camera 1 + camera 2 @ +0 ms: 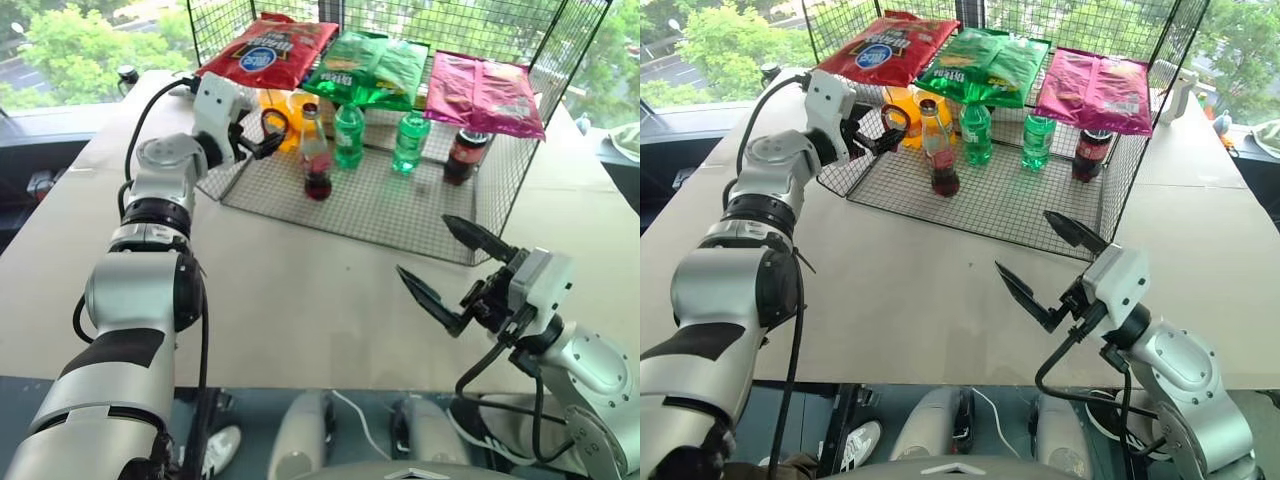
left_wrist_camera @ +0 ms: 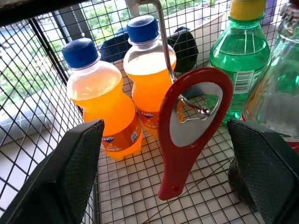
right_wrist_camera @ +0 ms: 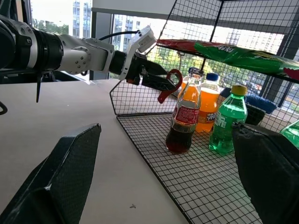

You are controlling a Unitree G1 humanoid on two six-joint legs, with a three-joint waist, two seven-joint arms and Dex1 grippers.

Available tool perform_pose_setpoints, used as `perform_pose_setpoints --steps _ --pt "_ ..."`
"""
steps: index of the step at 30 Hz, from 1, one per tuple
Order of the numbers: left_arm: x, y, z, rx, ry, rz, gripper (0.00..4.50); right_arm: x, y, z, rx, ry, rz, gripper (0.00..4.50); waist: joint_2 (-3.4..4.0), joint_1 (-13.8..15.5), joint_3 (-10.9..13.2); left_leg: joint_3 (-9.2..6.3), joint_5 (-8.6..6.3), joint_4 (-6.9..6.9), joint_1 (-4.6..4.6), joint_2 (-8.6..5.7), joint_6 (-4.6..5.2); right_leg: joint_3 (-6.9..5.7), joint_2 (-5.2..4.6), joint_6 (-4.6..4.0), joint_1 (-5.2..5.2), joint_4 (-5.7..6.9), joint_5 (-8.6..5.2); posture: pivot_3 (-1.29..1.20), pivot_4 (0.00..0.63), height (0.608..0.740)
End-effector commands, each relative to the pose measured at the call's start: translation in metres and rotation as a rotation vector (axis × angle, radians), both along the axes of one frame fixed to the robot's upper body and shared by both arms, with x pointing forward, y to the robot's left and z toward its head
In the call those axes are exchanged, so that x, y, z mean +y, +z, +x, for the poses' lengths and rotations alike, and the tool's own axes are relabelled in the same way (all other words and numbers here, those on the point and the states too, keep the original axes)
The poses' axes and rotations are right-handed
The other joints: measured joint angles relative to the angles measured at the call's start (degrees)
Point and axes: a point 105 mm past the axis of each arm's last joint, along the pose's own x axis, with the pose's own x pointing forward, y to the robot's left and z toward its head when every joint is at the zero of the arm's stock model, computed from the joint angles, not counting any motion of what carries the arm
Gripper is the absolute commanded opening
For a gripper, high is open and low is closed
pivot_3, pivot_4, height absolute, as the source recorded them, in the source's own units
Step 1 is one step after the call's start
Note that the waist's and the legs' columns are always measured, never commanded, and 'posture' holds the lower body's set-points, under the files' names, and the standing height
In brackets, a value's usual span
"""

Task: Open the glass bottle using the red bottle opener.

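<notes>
Head views, left pincer: the left pincer [image 1: 262, 135] reaches into the open side of the black wire-mesh rack [image 1: 380, 215] on the beige worktop [image 1: 300, 300], fingers spread, with the small flat red bottle opener [image 1: 892, 120] with its ring head between its tips.
Head views, bottle: the slim clear glass bottle [image 1: 315, 155] with a red label and dark liquid low down stands upright on the rack floor, just to the right of the left pincer, apart from it.
Head views, right pincer: the right pincer [image 1: 445, 270] hovers over the worktop in front of the rack, fingers spread and empty, well apart from the bottle.
Left wrist view, opener: the opener hangs by its ring on a thin metal hook [image 2: 163, 42], handle down, midway between the two spread black fingers [image 2: 70, 172]; neither finger touches it.
Left wrist view, behind: two orange soda bottles with blue caps [image 2: 100, 102] stand beyond the opener, a green plastic bottle [image 2: 240, 60] beside them.
Right wrist view: the glass bottle stands ahead of the right pincer, capped as far as can be told, the left pincer and opener up beside its neck.
Step in hand: fetching the opener; the bottle looks unopened.
Next move: likely close on the handle, then lift the ring clear of the hook without knocking the glass bottle.
</notes>
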Motion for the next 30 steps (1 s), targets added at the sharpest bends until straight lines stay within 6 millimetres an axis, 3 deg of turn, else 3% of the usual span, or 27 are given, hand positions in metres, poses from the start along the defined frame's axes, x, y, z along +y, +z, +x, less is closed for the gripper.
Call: perform_pose_setpoints --steps 1,4,9,13,22,30 --pt "-0.002 0.023 -0.001 -0.07 -0.013 -0.004 4.35 0.002 0.01 -0.007 -0.057 0.01 0.013 4.5 0.0 0.0 0.0 0.0 0.0 0.02 0.0 0.0 0.0 0.0 0.0 0.0 0.0 0.01 0.0 0.0 0.15 0.74" --pt "-0.001 0.023 -0.001 -0.07 -0.015 -0.008 4.35 0.001 0.009 -0.008 -0.056 0.01 0.011 4.5 -0.01 0.1 0.0 -0.01 0.0 0.04 -0.01 0.0 0.0 0.0 -0.01 0.0 0.0 0.02 0.0 0.0 0.15 0.74" --pt "-0.001 0.021 -0.002 -0.061 -0.024 -0.016 2.25 0.002 0.008 -0.007 -0.054 0.012 0.009 4.5 -0.01 0.0 0.0 0.0 0.0 0.05 0.0 0.0 0.0 0.0 -0.01 0.0 0.0 0.07 0.0 0.0 0.15 0.74" --pt "-0.001 0.021 -0.003 -0.063 -0.034 -0.028 0.16 0.003 0.008 -0.006 -0.053 0.014 0.007 4.5 -0.01 0.0 0.0 -0.01 0.0 0.07 0.0 0.0 0.0 0.0 -0.01 0.0 0.0 0.1 -0.01 0.0 0.15 0.74" --pt "0.001 0.021 -0.007 -0.063 -0.07 -0.055 0.07 0.003 0.009 -0.005 -0.054 0.011 0.003 4.5 -0.02 0.0 0.0 -0.02 0.0 0.08 0.0 0.0 0.0 0.01 -0.01 -0.01 -0.01 0.12 -0.01 0.0 0.15 0.74" --pt "0.003 0.017 -0.024 -0.039 -0.228 -0.069 0.07 0.002 0.01 -0.001 -0.047 0.002 0.002 4.5 -0.02 0.1 0.0 -0.01 0.0 0.08 0.01 0.01 0.0 0.01 -0.02 -0.02 -0.01 0.14 -0.01 0.0 0.15 0.74"
